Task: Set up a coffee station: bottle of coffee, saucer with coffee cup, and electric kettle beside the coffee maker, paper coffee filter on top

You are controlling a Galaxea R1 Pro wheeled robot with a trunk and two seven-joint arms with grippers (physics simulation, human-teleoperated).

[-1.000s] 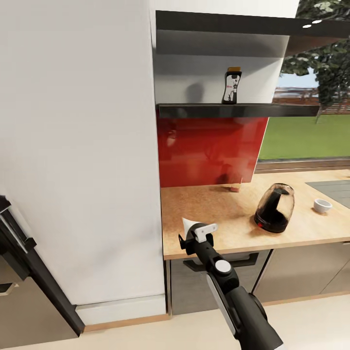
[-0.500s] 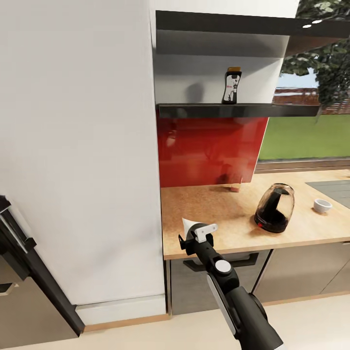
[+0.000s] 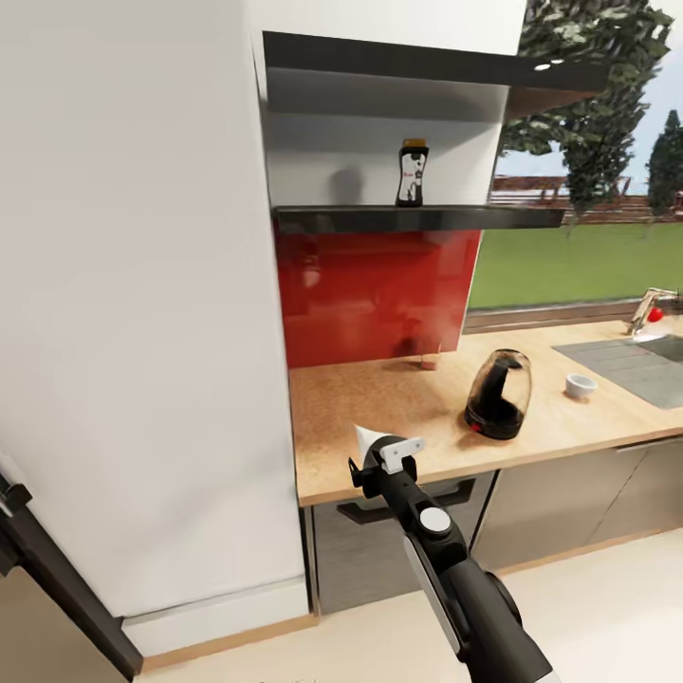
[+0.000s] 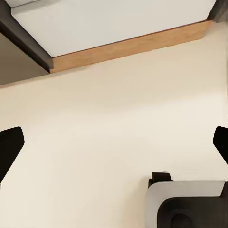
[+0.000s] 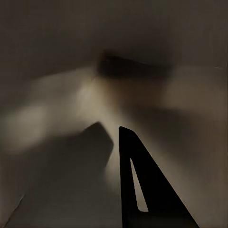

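My right gripper (image 3: 384,453) is shut on a white cone-shaped paper coffee filter (image 3: 371,439), held just over the front edge of the kitchen countertop (image 3: 379,403). In the right wrist view one black finger (image 5: 137,190) stands against the filter's blurred pale inside. The bottle of coffee (image 3: 412,173) stands upright on the dark kitchen shelf (image 3: 417,218). On the counter, right of my gripper, sits the smoky electric kettle (image 3: 498,395), and further right the tiny white coffee cup (image 3: 580,385). My left gripper (image 4: 114,145) hangs open over the floor. The coffee maker and saucer are out of view.
A tall white cabinet (image 3: 142,304) fills the left side. A red backsplash (image 3: 375,294) runs under the shelf. The steel sink (image 3: 631,362) with a tap (image 3: 653,308) lies at the counter's far right. Grey cabinet fronts (image 3: 550,503) run below, above cream floor (image 4: 114,109).
The whole picture has shifted left and widened, so the camera has moved; the sink and tap have come into view. My right arm keeps the filter in the same hold.
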